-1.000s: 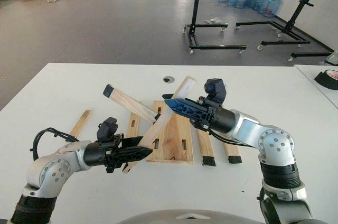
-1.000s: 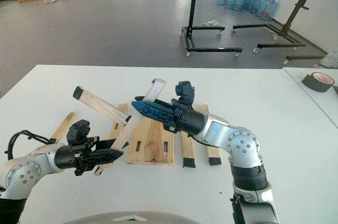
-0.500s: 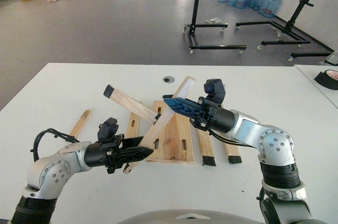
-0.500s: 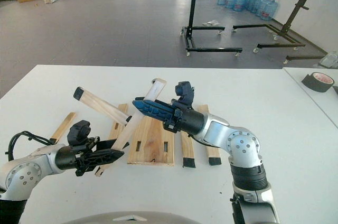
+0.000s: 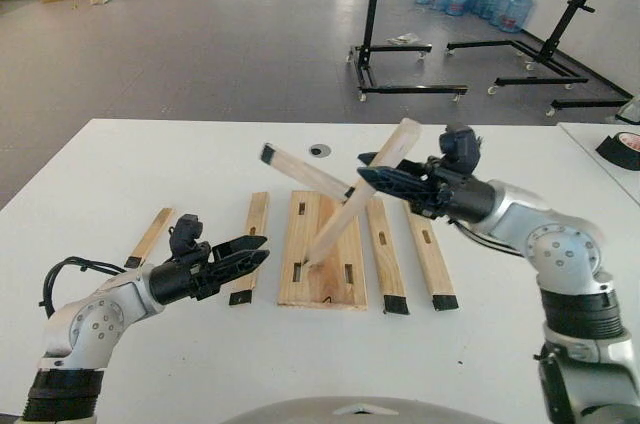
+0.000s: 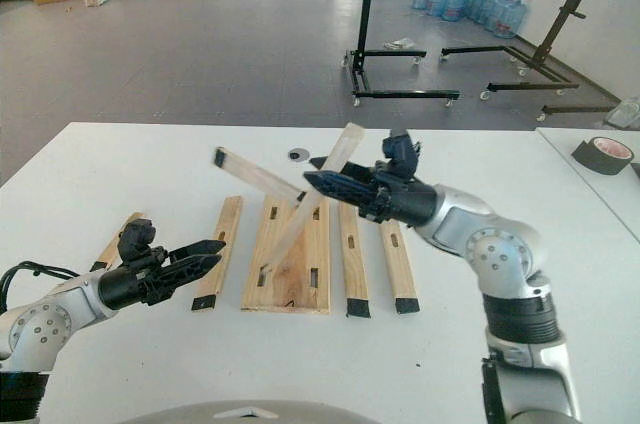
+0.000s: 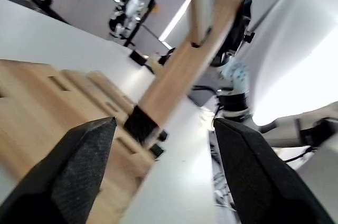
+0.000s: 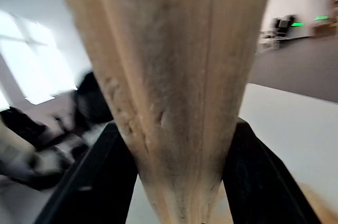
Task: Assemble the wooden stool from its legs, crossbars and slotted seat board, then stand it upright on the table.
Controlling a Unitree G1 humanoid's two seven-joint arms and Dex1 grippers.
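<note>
My right gripper [image 5: 372,178] is shut on a long wooden leg [image 5: 352,206], and a short crossbar [image 5: 300,172] is joined to it. The long leg slants down towards the slotted seat board [image 5: 325,269], its lower end hanging in the air above the board. In the right wrist view the leg [image 8: 169,92] stands between the fingers [image 8: 95,182]. My left gripper [image 5: 262,247] hangs open with nothing in it, low over the table to the left of the board. It is beside a loose leg [image 5: 248,244] lying flat. In the left wrist view its fingers [image 7: 79,166] stand wide apart.
Two more legs [image 5: 383,254] [image 5: 428,254] lie flat to the right of the board. A short crossbar [image 5: 150,236] lies at the far left. A cable hole [image 5: 319,150] sits behind the parts. A tape roll [image 5: 625,149] rests on the neighbouring table to the right.
My left gripper has let go of the long leg's lower end, opened and drawn back to the left. My right gripper has carried the joined leg and crossbar to the right, holding the lower end above the board.
</note>
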